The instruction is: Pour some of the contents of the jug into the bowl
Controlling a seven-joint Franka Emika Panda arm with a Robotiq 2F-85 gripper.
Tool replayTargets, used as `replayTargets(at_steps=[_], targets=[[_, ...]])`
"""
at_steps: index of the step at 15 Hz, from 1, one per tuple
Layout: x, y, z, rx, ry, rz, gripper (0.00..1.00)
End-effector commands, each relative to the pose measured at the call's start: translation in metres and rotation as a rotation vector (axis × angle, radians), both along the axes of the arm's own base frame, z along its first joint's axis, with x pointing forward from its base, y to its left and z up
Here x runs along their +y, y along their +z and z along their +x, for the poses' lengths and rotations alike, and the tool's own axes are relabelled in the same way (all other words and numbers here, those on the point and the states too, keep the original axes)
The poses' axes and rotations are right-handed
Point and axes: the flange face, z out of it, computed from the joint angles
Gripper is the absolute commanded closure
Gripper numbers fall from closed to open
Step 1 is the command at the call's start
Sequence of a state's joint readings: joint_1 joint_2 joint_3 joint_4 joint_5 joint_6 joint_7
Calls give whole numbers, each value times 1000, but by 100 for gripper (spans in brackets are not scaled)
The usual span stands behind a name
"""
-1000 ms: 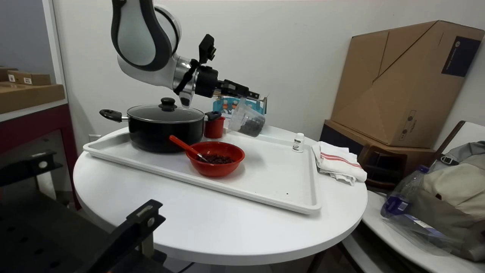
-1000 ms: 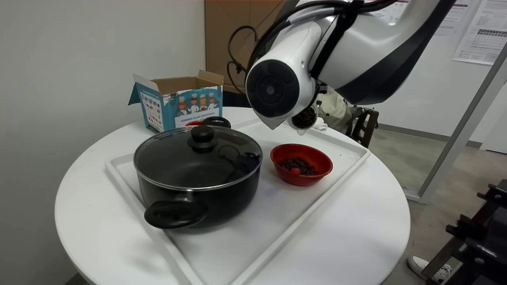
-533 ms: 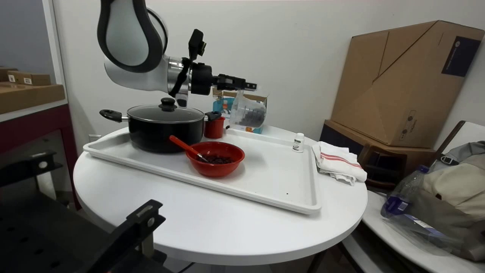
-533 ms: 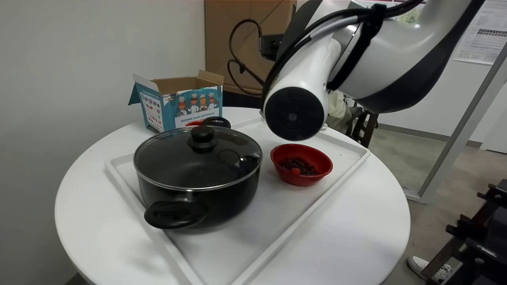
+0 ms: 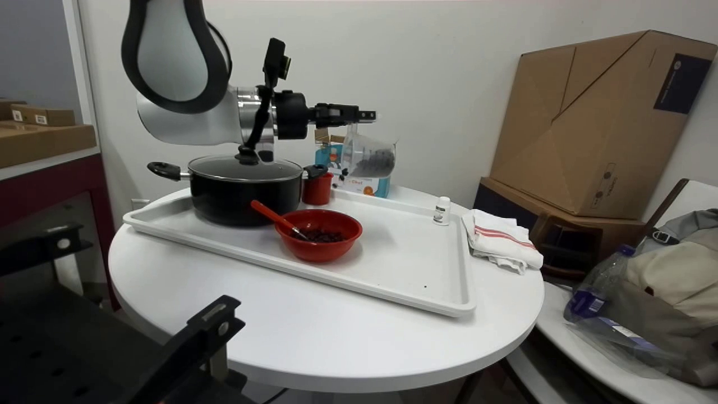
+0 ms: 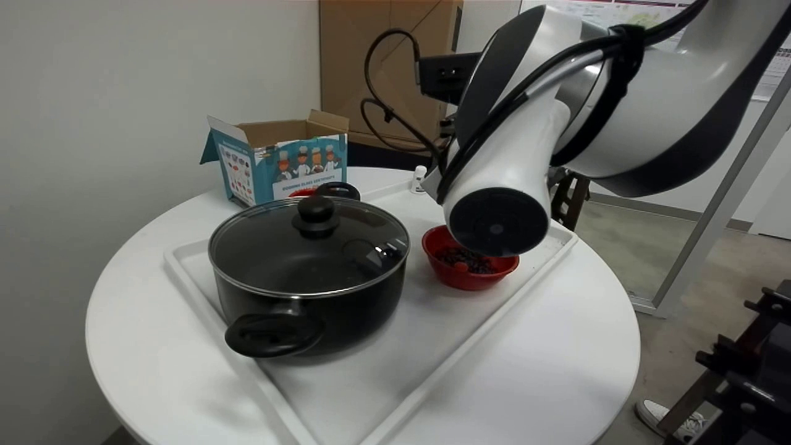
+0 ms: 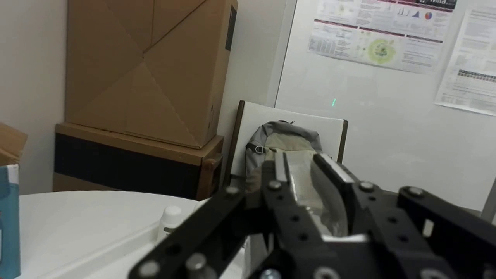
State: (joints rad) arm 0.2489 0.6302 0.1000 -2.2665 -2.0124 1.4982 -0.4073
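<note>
Pour step apparently under way, the red round bowl [image 5: 322, 253] bearing dark pieces [image 5: 326, 235]; black fingers [image 5: 367, 116] grip the clear plastic jug [image 5: 363, 155], part-filled with dark contents [image 5: 377, 163], above the white round tabletop [image 5: 336, 331], inside its edge; likely next: keep the jug tipped and go on pouring.

Both exterior views look down across the tray [image 5: 415, 261], the wrist view past the hand [image 7: 304, 170] toward a backpack [image 7: 288, 141].
</note>
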Motion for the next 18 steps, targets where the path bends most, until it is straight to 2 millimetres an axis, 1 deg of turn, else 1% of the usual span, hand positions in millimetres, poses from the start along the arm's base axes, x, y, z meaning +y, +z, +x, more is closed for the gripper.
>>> replayTargets(at_steps=[1, 8, 18], targets=[[-1, 5, -9, -42, 34, -41, 94], [-4, 6, -13, -70, 45, -80, 94], [-9, 6, -13, -125, 55, -177, 94]])
